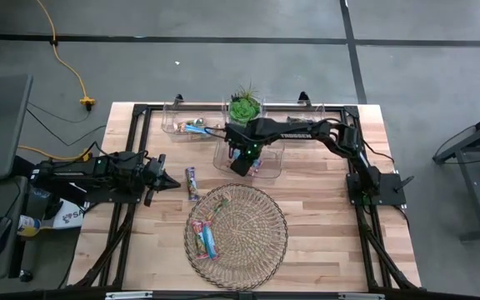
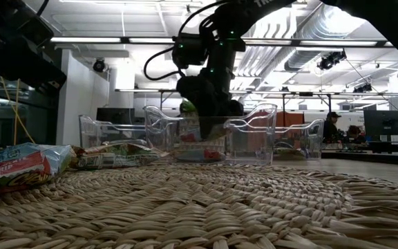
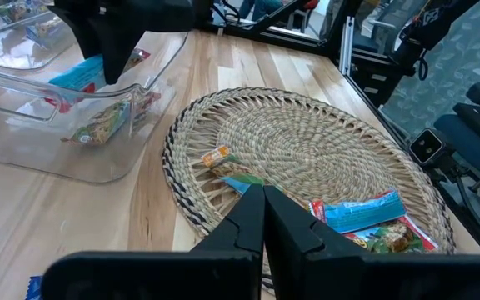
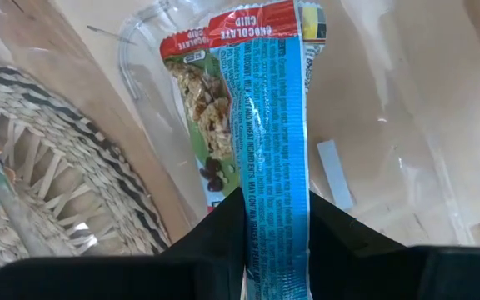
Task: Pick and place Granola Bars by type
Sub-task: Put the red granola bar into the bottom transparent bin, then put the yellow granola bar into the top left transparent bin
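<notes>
One blue granola bar [image 4: 277, 158] is pinched edge-on in our right claw [image 4: 275, 218], its long axis running roughly level across the fingertips, hanging over the middle clear bin [image 1: 267, 169] just behind the wicker tray [image 1: 257, 246]. Our left claw [image 1: 167, 180] waits clenched and empty over the surface's left side.
</notes>
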